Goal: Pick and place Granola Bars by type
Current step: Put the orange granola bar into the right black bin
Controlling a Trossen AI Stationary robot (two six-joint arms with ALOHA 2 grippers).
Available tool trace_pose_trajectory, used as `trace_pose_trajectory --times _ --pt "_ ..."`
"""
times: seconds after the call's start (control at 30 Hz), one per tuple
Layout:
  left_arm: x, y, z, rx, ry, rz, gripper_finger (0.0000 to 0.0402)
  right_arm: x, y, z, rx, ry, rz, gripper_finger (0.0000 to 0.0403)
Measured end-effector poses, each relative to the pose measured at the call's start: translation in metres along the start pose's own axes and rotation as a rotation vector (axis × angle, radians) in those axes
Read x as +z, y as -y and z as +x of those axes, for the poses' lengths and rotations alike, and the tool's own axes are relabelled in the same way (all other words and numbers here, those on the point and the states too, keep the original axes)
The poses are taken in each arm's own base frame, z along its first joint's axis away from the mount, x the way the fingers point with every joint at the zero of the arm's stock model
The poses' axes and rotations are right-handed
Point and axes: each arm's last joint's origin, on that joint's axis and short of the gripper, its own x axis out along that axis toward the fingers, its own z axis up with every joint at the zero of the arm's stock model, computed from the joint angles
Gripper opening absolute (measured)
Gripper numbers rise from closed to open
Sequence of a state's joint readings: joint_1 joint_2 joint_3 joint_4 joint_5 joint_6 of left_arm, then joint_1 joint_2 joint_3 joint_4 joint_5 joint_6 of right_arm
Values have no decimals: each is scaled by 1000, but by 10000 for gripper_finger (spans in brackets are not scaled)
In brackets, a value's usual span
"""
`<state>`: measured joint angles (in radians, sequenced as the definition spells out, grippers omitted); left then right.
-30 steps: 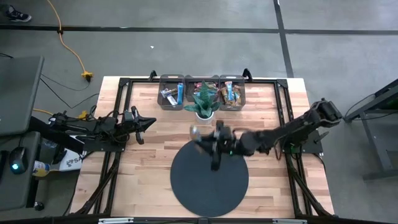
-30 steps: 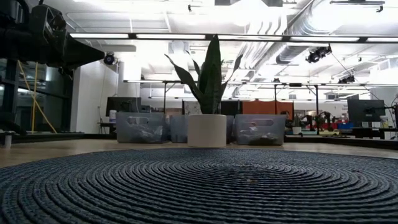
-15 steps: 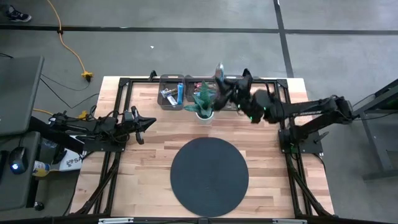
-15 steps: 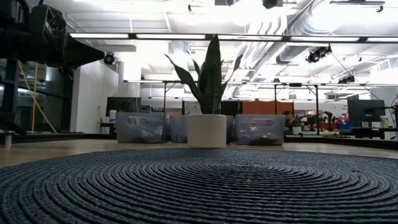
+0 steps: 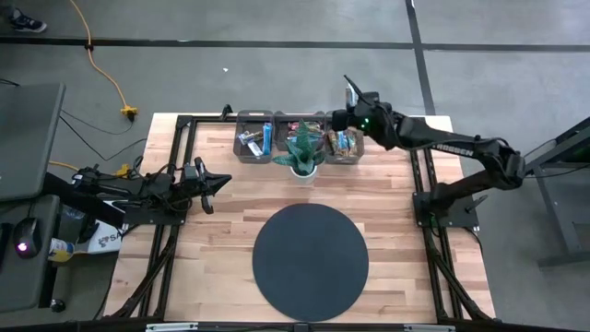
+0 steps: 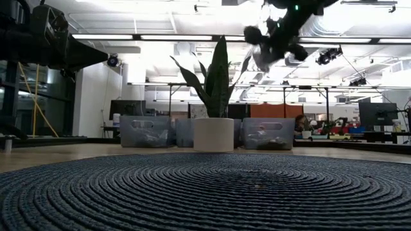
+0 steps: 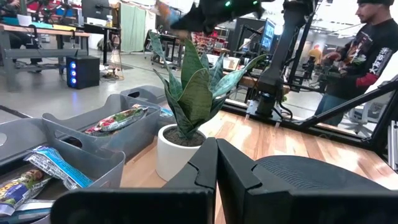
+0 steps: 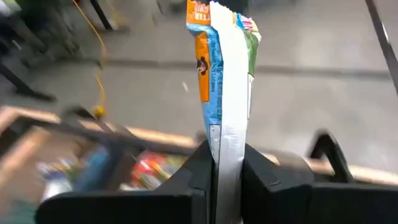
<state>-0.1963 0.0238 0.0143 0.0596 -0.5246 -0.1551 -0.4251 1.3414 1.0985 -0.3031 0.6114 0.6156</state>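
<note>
The bar [image 8: 224, 93] in the dark right tool [image 8: 227, 171] showed orange, blue, white and green. The round mat [image 5: 311, 262] was dark blue-grey with ringed weave, the tabletop [image 5: 221, 240] pale striped wood, the bins [image 5: 255, 136] grey, the plant [image 5: 302, 146] green in a white pot [image 6: 214, 135].

Robotics lab in an open industrial hall

A wooden table [image 5: 387, 184] stands on a bare concrete floor [image 5: 277, 74] crossed by dark tape lines and a yellow cable [image 5: 106, 69]. Exposed ducts [image 6: 321, 25] and strip lights [image 6: 192, 37] run overhead. Beyond the table are workbenches [image 7: 43, 37], monitors [image 6: 374, 114], a lit computer tower [image 7: 84, 71] and a person [image 7: 367, 50] at a bench.
</note>
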Motion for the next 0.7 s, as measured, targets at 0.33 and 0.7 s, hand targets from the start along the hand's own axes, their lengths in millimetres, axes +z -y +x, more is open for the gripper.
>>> trace_pose_trajectory --times 0.33,0.7 --pt "0 0 0 -1 0 0 1 -16 25 45 -36 -262 10 46" --pt "0 0 0 -1 0 0 1 -58 30 83 -173 -441 0 36"
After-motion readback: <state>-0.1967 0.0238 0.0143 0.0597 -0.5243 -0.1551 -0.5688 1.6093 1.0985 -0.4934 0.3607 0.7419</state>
